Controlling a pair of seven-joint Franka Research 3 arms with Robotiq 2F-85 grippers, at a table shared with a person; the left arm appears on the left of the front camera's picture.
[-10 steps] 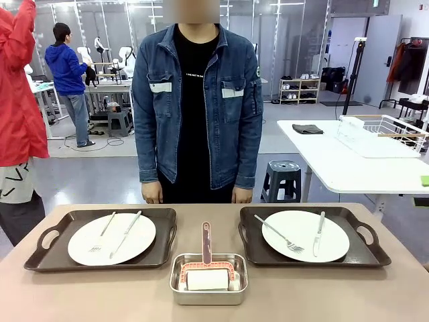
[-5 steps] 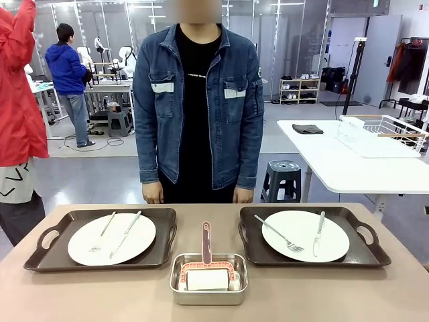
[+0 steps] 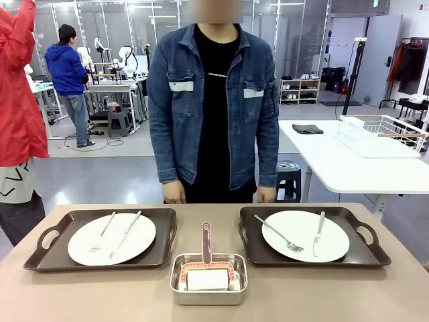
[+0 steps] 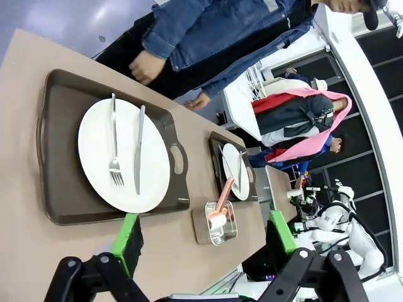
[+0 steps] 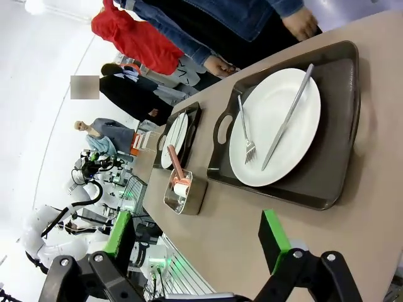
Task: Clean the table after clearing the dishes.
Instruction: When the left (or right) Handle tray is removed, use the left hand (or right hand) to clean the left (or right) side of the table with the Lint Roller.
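Two white plates lie on dark brown handled trays on the tan table (image 3: 100, 295). The left plate (image 3: 111, 239) on its tray (image 3: 40, 248) carries a fork and a knife; so does the right plate (image 3: 305, 235) on its tray (image 3: 365, 255). My left gripper (image 4: 203, 242) hangs open above the table's near edge, with the left plate (image 4: 123, 157) ahead of it. My right gripper (image 5: 198, 242) is open too, above the table short of the right plate (image 5: 275, 128). Nothing sits between either pair of fingers.
A steel pan (image 3: 208, 279) holding a pink-handled tool stands at the front middle between the trays. A person in a denim jacket (image 3: 213, 100) stands at the far edge, hands down near the right tray. A white table (image 3: 355, 164) stands behind at the right.
The person has stepped to the right along the far edge. Plates, trays and pan have not moved.
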